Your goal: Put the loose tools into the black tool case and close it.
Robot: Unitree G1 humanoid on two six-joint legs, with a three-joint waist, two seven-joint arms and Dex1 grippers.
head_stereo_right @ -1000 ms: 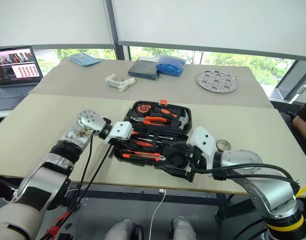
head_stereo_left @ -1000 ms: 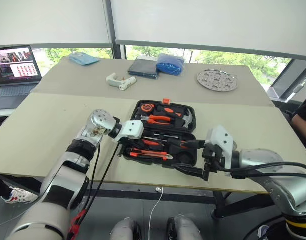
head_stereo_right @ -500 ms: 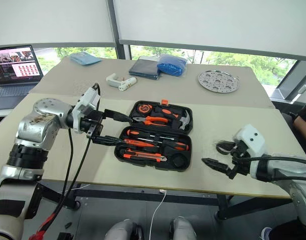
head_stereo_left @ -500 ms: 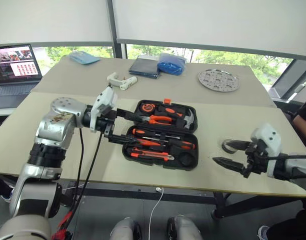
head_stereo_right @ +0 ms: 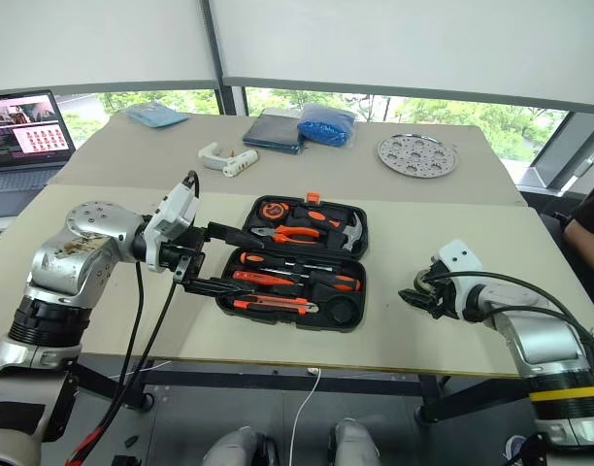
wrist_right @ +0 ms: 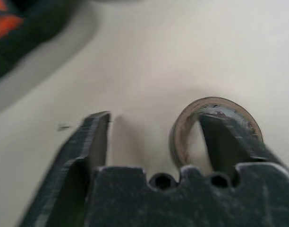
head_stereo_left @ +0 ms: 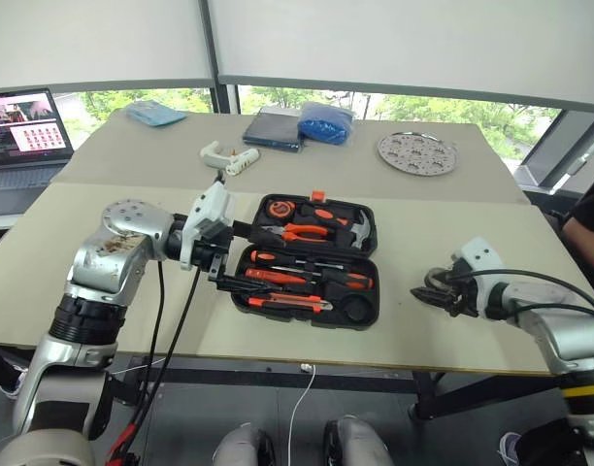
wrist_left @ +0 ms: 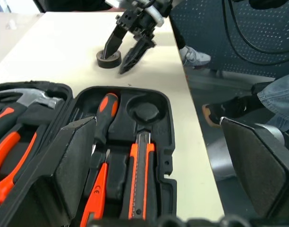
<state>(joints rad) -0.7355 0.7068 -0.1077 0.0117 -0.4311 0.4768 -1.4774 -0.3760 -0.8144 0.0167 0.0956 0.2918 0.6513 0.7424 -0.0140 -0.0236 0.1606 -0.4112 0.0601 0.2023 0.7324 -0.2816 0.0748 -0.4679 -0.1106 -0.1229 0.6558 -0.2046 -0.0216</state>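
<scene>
The black tool case (head_stereo_left: 353, 309) lies open mid-table. Its near half holds two orange-and-black screwdrivers (head_stereo_left: 278, 275), a utility knife (head_stereo_left: 287, 303) and an empty round slot (wrist_left: 144, 109). My left gripper (head_stereo_left: 252, 260) hovers at the case's left edge, open and empty, its pads (wrist_left: 73, 161) wide apart. The small dark tape roll (head_stereo_left: 436, 280) lies flat on the table to the right of the case. My right gripper (head_stereo_left: 423, 289) is down on it. One finger (wrist_right: 220, 142) stands inside the roll's hole. The other finger (wrist_right: 88, 142) is outside, a gap away from the roll's wall.
Pliers (head_stereo_left: 302, 231), a hammer (head_stereo_left: 360, 228) and a tape measure (head_stereo_left: 280, 207) fill the case's far half. Further back are a white pistol-shaped tool (head_stereo_left: 229, 157), a dark book-like thing (head_stereo_left: 278, 131), a blue bag (head_stereo_left: 324, 121) and a perforated metal plate (head_stereo_left: 417, 152). A laptop (head_stereo_left: 25, 126) stands far left.
My left gripper opened and lifted out of the case to its left edge. My right arm swung right to the tape roll, and its fingers narrowed around the roll's wall.
</scene>
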